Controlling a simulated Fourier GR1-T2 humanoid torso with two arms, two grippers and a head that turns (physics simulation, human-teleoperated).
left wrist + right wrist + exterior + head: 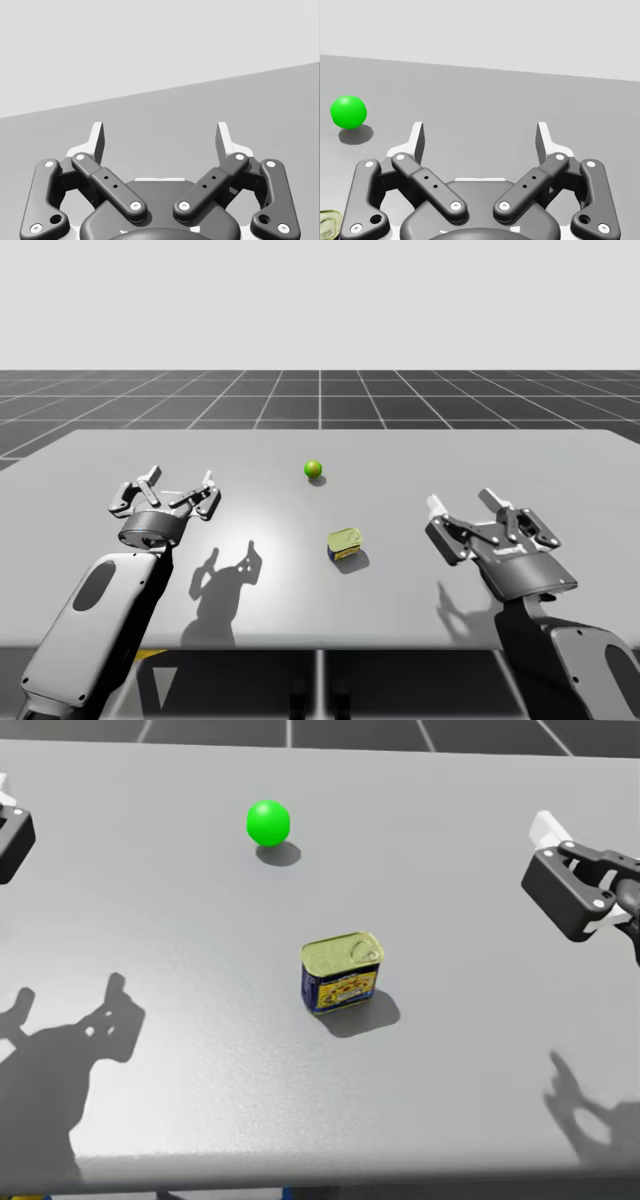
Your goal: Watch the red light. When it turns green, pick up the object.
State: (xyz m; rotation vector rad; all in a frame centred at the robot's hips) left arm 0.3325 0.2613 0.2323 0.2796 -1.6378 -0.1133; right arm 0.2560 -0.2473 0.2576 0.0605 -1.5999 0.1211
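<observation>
The light is a small ball, now green (313,469) (268,822), resting on the grey table (520,460) toward the back. A short rectangular tin with a gold lid and blue-yellow sides (345,543) (341,971) stands nearer me at mid-table. My left gripper (180,480) (160,137) hovers open far to the tin's left, with bare table between its fingers. My right gripper (463,502) (480,137) is open to the tin's right. In the right wrist view the green ball (348,111) lies ahead and off to one side, and a sliver of the tin (327,225) shows beside the gripper's base.
The table's front edge (320,647) runs just before my arms. A dark tiled floor (320,400) stretches beyond the far edge. Shadows of both grippers fall on the table surface.
</observation>
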